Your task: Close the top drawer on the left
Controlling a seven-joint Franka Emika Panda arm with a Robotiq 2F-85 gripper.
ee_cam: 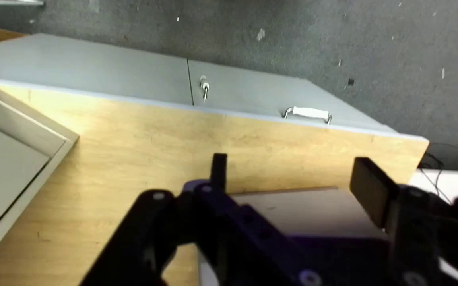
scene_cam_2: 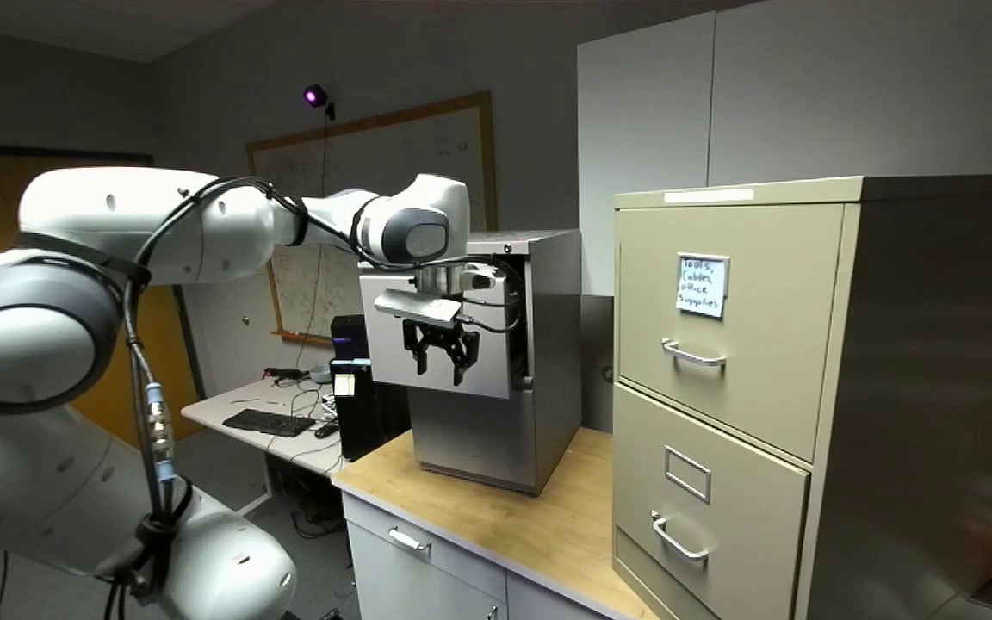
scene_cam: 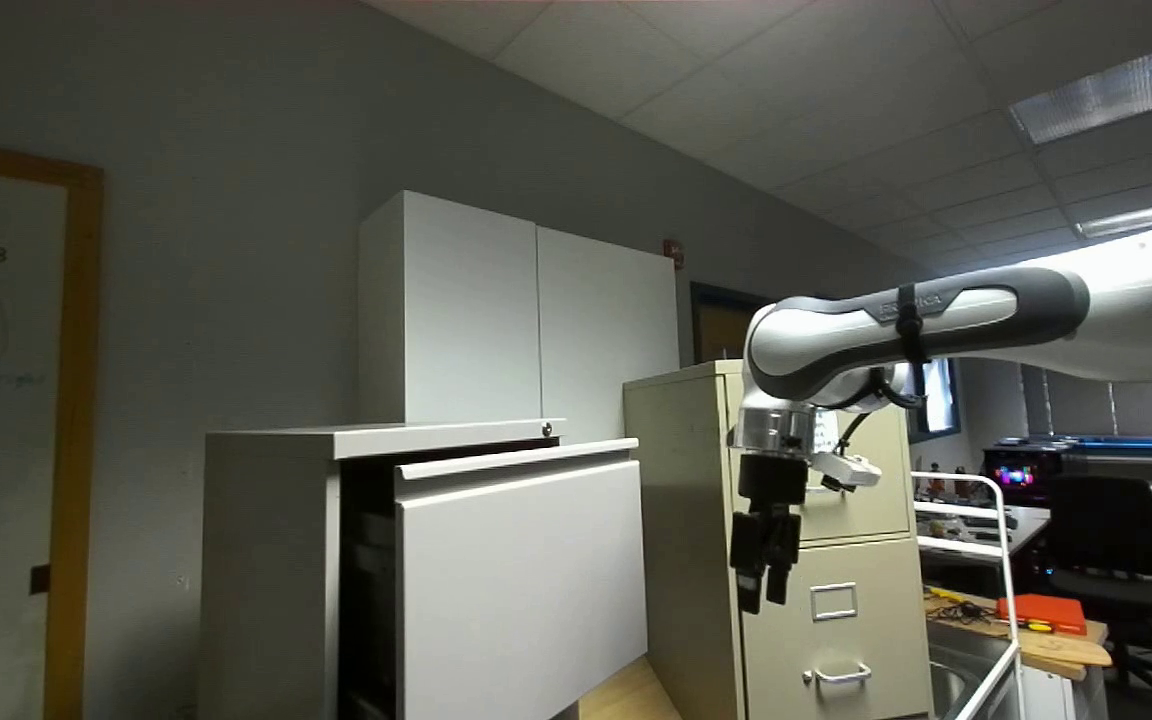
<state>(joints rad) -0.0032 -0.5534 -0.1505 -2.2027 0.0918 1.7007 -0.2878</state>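
The smooth, flat metal top drawer juts open.

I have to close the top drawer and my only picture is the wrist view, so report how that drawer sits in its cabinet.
Observer: In both exterior views, the light-grey metal top drawer stands partway out of the grey cabinet, with a dark gap behind its front.

Operator: Now say whether I'm touching it.

Observer: You aren't: in an exterior view, a strip of the beige filing cabinet shows between the hand and the drawer.
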